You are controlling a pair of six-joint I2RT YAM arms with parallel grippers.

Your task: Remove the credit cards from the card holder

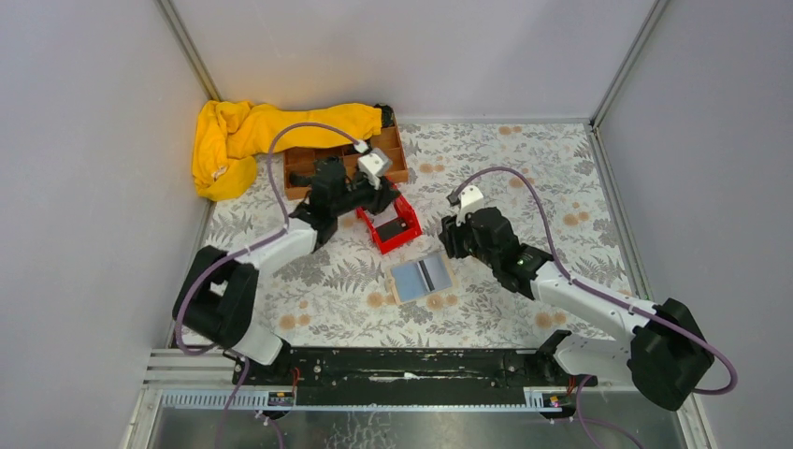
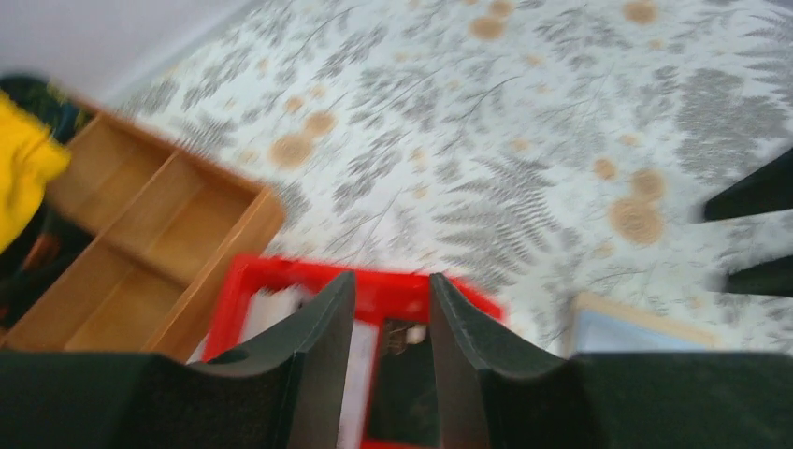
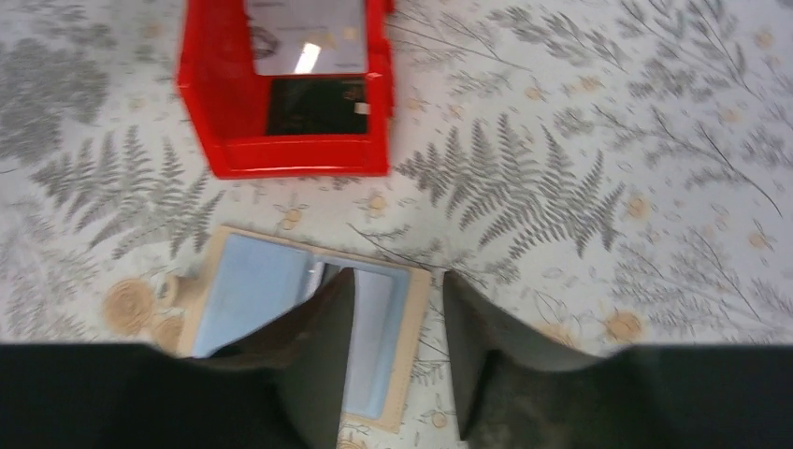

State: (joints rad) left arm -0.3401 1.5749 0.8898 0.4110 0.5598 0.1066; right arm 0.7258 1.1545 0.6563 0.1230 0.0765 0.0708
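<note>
Progress, read left to right: two credit cards point(image 3: 304, 37), one whitish-grey and the other a dark card point(image 3: 313, 106), already lie flat in the red bin point(image 3: 281, 168). The bin stands just beyond the middle of the surface point(image 1: 524, 159), toward its far edge. Card holder point(image 3: 252, 290): opened flat at the centre of the surface, just on the near side of the bin, slate-blue face up with its tan border showing. A paler strip beside its fold may be a card not yet drawn out, but this cannot be told. Judged state: partly done, with the holder left to be checked and emptied. Left jaws: part-open above the bin, nothing between them, touching nothing visible. Right jaws: part-open and empty, poised over the holder's right side; whether they touch it cannot be told.
</note>
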